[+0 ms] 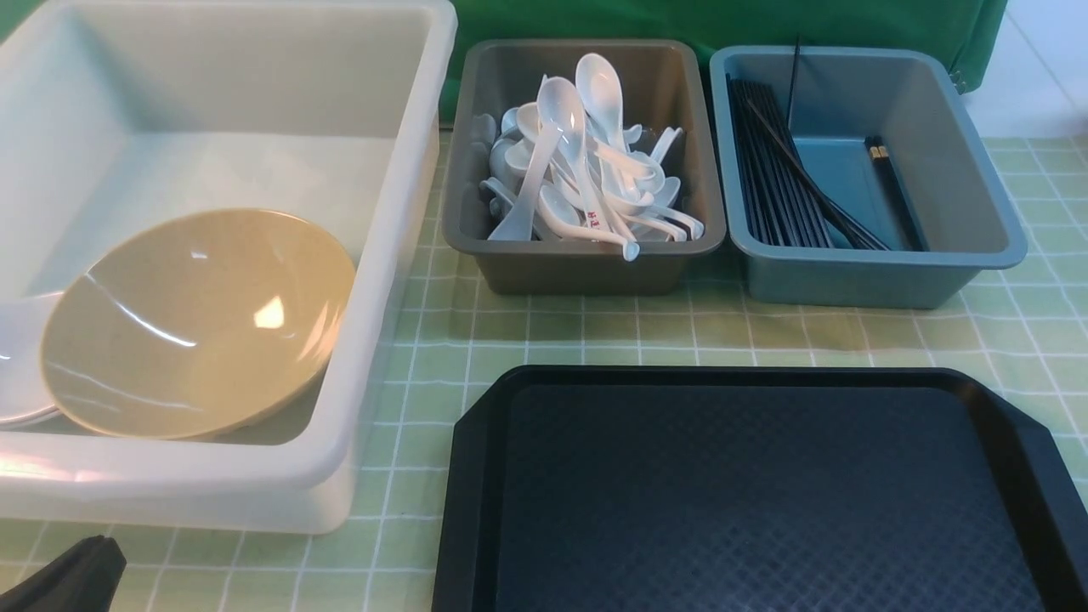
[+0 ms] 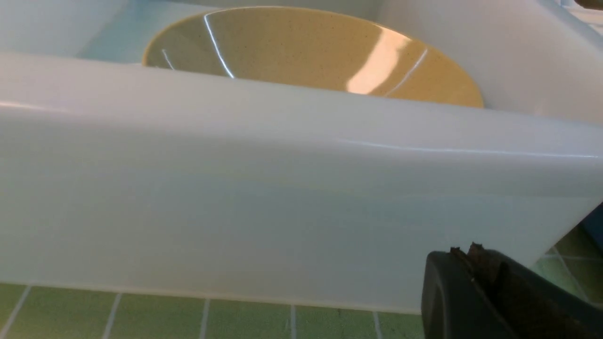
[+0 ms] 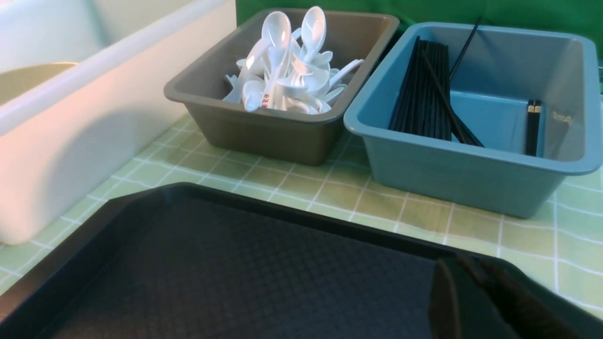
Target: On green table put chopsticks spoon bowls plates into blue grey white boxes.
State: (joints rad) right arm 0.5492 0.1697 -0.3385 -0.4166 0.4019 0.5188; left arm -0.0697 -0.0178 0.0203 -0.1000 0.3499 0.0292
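Front view: tableware sorted into three bins on the green table (image 1: 595,331).
The white tub (image 1: 399,255) at left holds the tan bowl (image 1: 200,323) over a white plate (image 1: 17,365); the grey box (image 1: 586,255), centre, holds the red-marked spoon (image 1: 595,223); the blue box (image 1: 867,272), right, the gold-banded chopsticks (image 1: 892,191). The black tray (image 1: 765,493) lies near. Left gripper (image 2: 476,263) and right gripper (image 3: 464,282) are both closed, empty.

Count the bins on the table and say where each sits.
3. The white tub is on the left, the grey bin in the middle, the blue bin on the right. None looks hidden.
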